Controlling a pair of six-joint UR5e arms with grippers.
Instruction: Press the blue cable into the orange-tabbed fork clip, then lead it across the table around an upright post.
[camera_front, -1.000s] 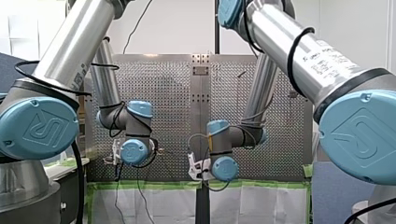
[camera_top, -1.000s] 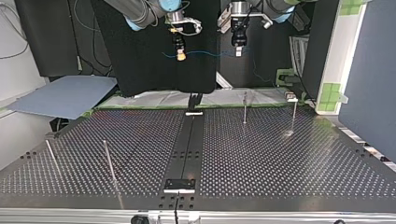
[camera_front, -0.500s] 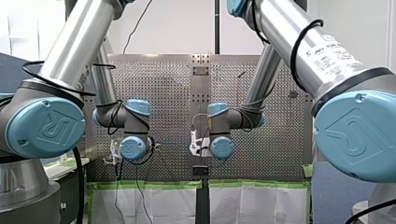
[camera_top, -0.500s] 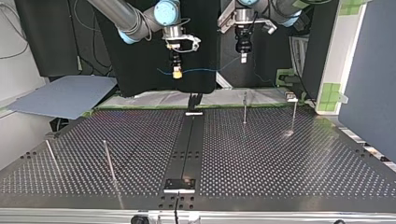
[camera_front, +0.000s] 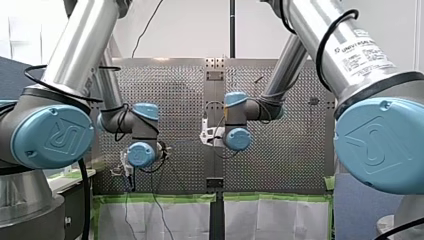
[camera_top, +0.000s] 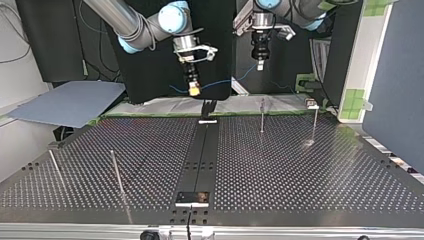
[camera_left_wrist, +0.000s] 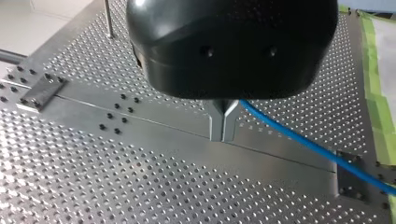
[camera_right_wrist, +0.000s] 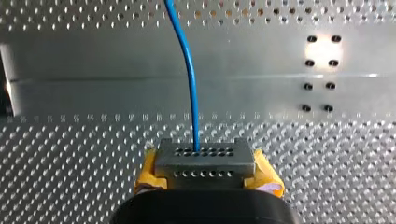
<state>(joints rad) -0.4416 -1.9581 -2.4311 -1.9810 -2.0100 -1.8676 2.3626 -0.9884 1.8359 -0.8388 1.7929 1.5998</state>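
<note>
The wrist views showed the grasps: my left gripper (camera_left_wrist: 223, 136), metal-fingered, was clenched on the blue cable (camera_left_wrist: 317, 150); my right gripper (camera_right_wrist: 204, 157), yellow-padded, pinched it likewise. The top view showed the cable sagging between them, in the air above the bench (camera_top: 300, 170). Only the front view gave writing: "UNIVERSAL ROBOTS" on my right arm (camera_front: 350, 55).
</note>
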